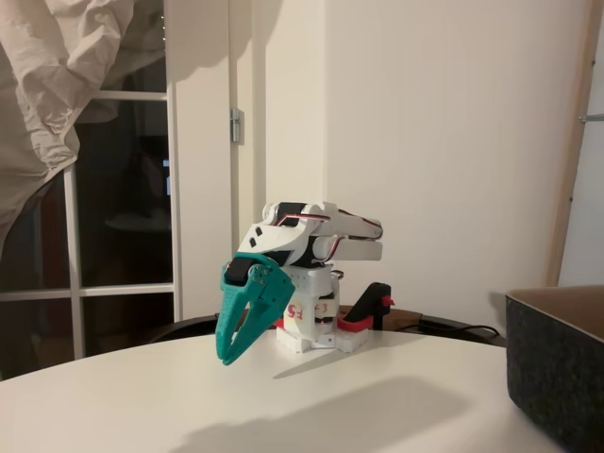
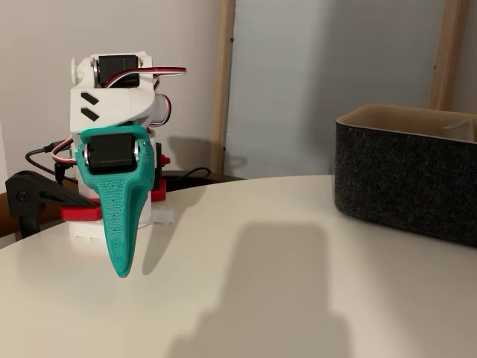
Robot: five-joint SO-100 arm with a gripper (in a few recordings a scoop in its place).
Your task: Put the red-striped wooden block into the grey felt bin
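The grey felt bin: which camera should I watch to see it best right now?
The fixed view with the grey felt bin on the right shows it best: front wall, rim and some of the tan inner lining. In the other fixed view the bin is cut off at the right edge, showing a corner and a strip of lining.

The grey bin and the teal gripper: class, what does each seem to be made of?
The grey felt bin looks like felt: matte, fuzzy, speckled charcoal walls with a smooth tan lining. The gripper looks like 3D-printed plastic: uniform teal, matte, with a fine dotted grain on its face.
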